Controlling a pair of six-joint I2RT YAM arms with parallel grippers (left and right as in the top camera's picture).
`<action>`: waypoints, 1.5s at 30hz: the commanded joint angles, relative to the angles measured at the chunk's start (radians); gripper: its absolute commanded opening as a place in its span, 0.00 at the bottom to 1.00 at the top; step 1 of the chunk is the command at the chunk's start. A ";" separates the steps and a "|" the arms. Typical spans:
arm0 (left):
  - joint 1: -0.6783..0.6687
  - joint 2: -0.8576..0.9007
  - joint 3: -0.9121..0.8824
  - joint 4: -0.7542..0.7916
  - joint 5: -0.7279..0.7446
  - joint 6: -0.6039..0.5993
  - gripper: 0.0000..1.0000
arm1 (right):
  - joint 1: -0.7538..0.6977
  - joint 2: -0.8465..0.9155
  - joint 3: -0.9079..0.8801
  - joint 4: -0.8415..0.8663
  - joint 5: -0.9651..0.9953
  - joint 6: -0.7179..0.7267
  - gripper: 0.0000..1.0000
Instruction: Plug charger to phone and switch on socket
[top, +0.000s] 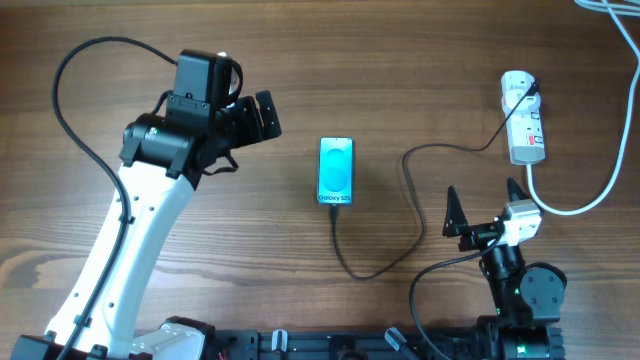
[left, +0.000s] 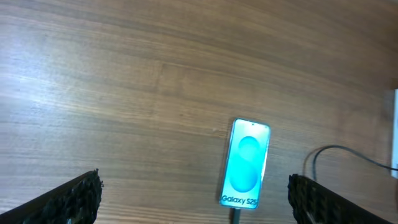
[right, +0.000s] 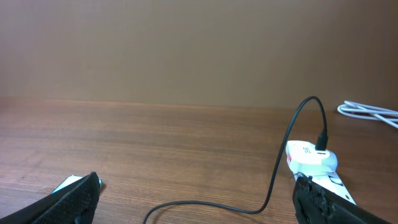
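Overhead: charger (top: 415, 205) looks seated in the phone (top: 336, 171) mid-table. Left gripper (left: 194, 183) and right gripper (top: 485, 205) both gape wide, empty. Risk: reaching for the socket (top: 524, 130) at far right could snag that cable and yank the plug out.

A: What sort of place is this?
B: A robot lab bench, by the look of it, not a home. The left arm (top: 130, 230) and the right arm (top: 525, 285) are both fixed at the near edge of a wood-grain table (top: 300, 60).
A: And around it?
B: A plain brown wall (right: 199, 43) behind, and on the top a phone (top: 336, 171), a black cable (top: 334, 228) and a white power strip (top: 524, 125).
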 joint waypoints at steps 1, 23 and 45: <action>0.001 -0.040 -0.012 -0.026 -0.028 -0.010 1.00 | 0.000 -0.016 -0.003 0.003 0.017 -0.013 1.00; 0.238 -0.757 -0.658 0.204 0.127 0.251 1.00 | 0.000 -0.016 -0.003 0.003 0.017 -0.013 1.00; 0.238 -1.321 -1.220 0.711 0.241 0.254 1.00 | 0.000 -0.016 -0.003 0.003 0.017 -0.013 1.00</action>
